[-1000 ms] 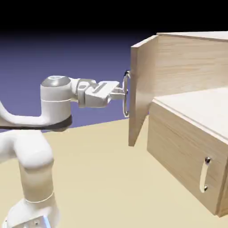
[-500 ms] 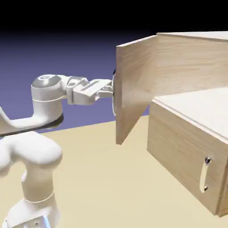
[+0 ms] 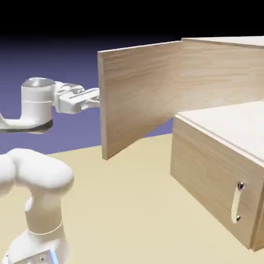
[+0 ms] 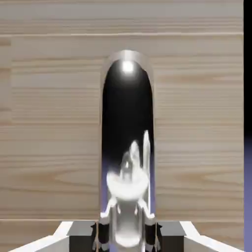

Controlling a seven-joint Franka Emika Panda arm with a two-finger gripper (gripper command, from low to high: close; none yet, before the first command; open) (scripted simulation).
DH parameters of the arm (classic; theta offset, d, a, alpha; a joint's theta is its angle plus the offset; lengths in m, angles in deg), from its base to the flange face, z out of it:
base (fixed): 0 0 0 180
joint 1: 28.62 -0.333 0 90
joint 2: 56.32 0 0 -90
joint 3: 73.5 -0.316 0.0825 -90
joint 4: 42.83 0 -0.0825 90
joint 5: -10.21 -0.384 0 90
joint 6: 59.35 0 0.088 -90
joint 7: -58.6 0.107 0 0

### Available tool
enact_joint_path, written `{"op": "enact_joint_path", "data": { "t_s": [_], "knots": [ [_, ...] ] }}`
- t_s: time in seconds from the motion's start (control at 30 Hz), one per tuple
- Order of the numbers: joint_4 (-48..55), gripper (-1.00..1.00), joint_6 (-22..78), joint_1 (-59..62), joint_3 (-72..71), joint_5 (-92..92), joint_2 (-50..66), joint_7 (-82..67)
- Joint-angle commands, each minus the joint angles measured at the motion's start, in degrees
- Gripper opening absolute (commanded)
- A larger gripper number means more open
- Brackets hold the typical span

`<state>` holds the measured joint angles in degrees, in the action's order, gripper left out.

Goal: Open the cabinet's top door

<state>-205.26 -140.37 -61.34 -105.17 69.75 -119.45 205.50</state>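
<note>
We are clamping our gripper (image 4: 126, 238) on the top door's long silver handle (image 4: 127, 123), which is running up the middle of our hand view, between the fingertips. The top door (image 3: 136, 95) is standing directly ahead of our hand, its wood filling most of that view. Over the last second it has been swinging much wider, following our retreating arm, so the opening is probably nearly complete; we are judging that a little more pulling may finish it, provided the grip isn't slipping.
</note>
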Motion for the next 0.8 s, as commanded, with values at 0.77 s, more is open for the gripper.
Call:
{"op": "enact_joint_path", "data": {
  "t_s": [0.77],
  "knots": [
    [43.23, -1.0, 31.84, 44.33, -47.15, -21.57, 28.28, 11.75]
  ]
}}
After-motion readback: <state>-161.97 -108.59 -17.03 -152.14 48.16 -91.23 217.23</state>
